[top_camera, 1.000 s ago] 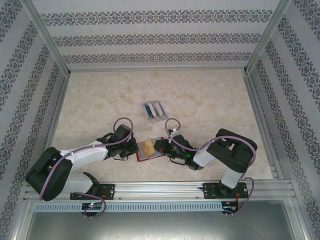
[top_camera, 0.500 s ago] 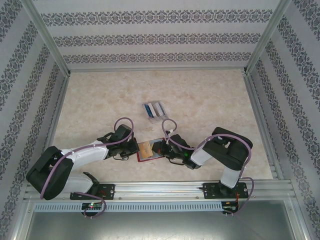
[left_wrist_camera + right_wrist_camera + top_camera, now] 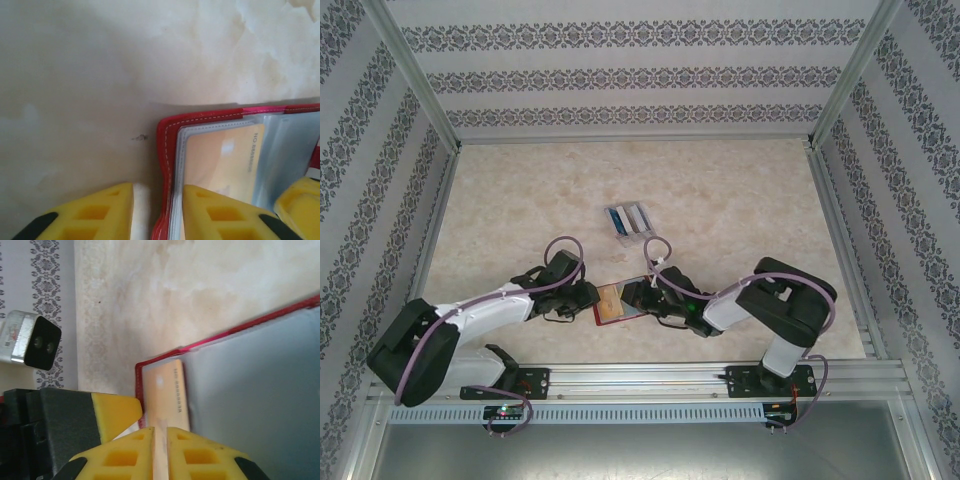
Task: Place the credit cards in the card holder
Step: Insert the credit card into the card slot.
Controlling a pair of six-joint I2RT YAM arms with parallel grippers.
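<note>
Right gripper [image 3: 160, 435] has let go of orange card [image 3: 165, 385], now pushed further left into card holder [image 3: 167, 135] at near centre; left gripper [image 3: 157, 195], jaws apart, straddles its left edge. Insertion looks nearly done.

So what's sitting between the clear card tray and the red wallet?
Nothing: the top view shows bare marble tabletop between the clear card tray and the red wallet, which lie apart.

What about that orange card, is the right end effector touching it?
Not touching. The right wrist view shows the orange card seen through the narrow slot between the two yellow fingers of the right end effector, not pinched by them.
</note>
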